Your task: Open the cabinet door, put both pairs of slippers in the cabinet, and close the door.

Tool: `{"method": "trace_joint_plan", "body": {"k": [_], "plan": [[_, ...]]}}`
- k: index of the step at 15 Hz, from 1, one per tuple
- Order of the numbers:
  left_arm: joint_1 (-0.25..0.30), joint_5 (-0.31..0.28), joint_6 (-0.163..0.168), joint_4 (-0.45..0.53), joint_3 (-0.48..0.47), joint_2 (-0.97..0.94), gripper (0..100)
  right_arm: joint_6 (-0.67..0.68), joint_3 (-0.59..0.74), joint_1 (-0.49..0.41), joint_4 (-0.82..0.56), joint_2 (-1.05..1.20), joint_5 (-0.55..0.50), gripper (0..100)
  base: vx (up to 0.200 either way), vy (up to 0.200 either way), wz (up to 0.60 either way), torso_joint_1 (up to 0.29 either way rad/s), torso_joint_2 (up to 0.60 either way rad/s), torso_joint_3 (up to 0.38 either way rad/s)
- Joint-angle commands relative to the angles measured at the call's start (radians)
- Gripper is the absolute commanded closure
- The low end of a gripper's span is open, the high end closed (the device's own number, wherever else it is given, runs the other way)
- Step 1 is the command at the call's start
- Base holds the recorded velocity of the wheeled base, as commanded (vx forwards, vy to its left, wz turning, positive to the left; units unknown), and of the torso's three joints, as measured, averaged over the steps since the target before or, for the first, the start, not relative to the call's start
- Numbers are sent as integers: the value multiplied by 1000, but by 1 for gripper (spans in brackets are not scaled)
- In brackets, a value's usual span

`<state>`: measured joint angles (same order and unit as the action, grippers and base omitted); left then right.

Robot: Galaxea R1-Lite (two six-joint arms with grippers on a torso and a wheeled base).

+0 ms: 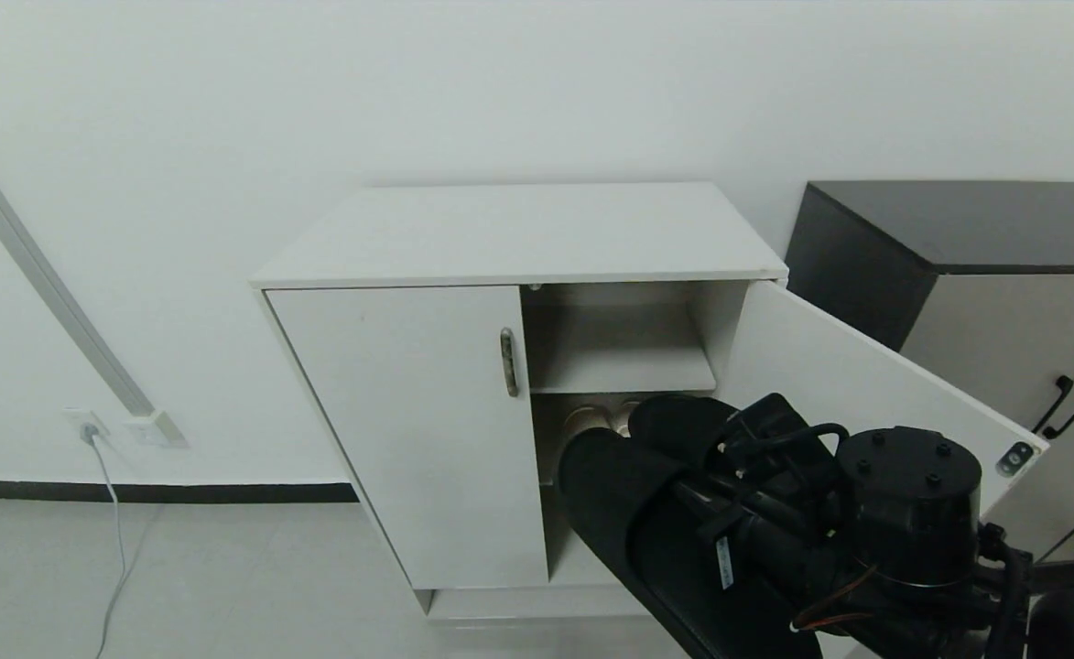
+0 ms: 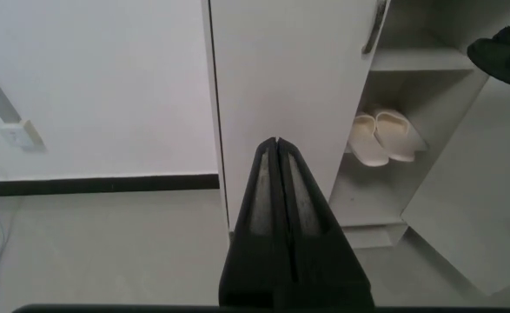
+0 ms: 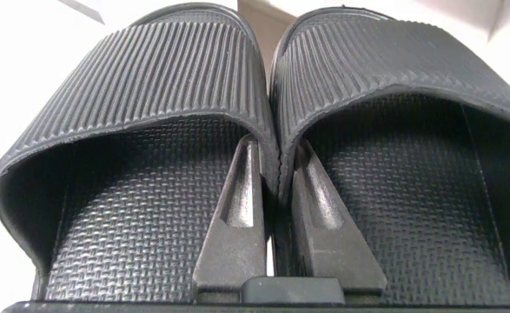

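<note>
The white cabinet [image 1: 518, 229] has its right door [image 1: 848, 384] swung open and its left door [image 1: 408, 430] closed. A pale pair of slippers [image 2: 385, 137] lies on a shelf inside, also visible as pale slippers [image 1: 601, 416] behind my right arm. My right gripper [image 3: 276, 187] is shut on the black slippers [image 3: 185, 104], its fingers pinching the two inner side walls together. The black pair [image 1: 628, 476] hangs in front of the open compartment, toes toward it. My left gripper [image 2: 276, 174] is shut on nothing, low and facing the closed left door.
A dark-topped grey cabinet [image 1: 958, 238] stands close on the right, just past the open door. A wall socket with a cable [image 1: 88, 428] is at the left. Bare floor [image 1: 179, 577] lies in front of the closed left door.
</note>
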<state>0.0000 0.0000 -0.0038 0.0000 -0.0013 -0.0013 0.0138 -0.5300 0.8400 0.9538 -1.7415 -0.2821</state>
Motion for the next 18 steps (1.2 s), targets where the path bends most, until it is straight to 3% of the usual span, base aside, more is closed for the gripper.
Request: {"method": "trace_joint_plan", "body": {"k": [1,11,18], "plan": [[0,0,-1,0,0,1,100,0,1,1,0,-3,0,100,0,0,0,-188,500,320],[0,-2,2,0,0,1,100,0,2,1,0,-3,3,100,0,0,0,-137,475,339],[0,-2,1,0,0,1,100,2,4,1,0,-1,3,100,0,0,0,-36,415,376]]}}
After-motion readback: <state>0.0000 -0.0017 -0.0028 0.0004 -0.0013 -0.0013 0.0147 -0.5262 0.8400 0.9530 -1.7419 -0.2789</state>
